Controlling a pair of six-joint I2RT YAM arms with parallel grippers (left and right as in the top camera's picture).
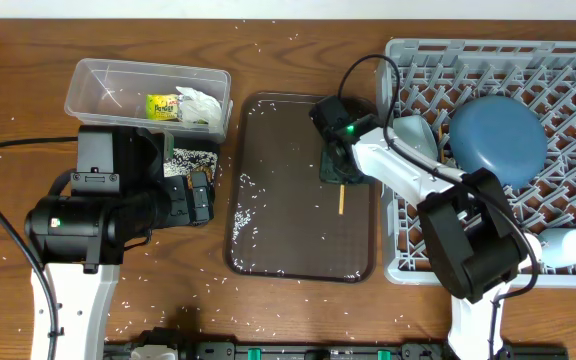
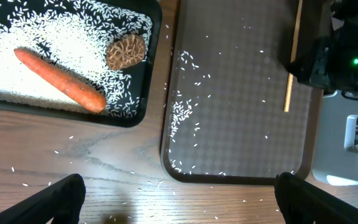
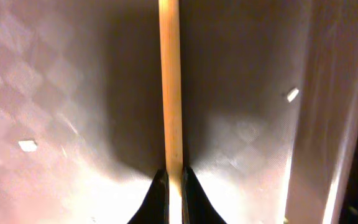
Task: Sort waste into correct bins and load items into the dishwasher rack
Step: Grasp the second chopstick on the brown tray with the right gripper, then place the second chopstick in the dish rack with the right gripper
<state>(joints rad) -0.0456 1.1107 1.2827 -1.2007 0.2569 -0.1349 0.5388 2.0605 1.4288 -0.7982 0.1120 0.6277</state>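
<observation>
The right tool [image 3: 174, 186] is closed on a wooden chopstick [image 3: 171, 81] at the brown serving tray [image 1: 308, 240], which is strewn with rice grains [image 1: 240, 215]. Beside it, the dishwasher rack [image 1: 418, 262] already holds the dark blue dish [image 1: 496, 135] and a light blue cup [image 1: 566, 245]. The left tool [image 2: 179, 196] hangs wide and empty. Ahead of it the black tray [image 2: 143, 106] holds a carrot [image 2: 58, 78] and a brown lump [image 2: 126, 51]. The clear tub [image 1: 98, 80] beyond holds a wrapper [image 1: 161, 105] and paper [image 1: 200, 102]. The chopstick seems to be what is left to load.

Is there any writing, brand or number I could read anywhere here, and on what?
The crumpled green-yellow-silver wrapper in the clear plastic rectangular tub: dark print on its yellow face, too small and blurred to read.
No other words, numbers or signs show in any view.
</observation>
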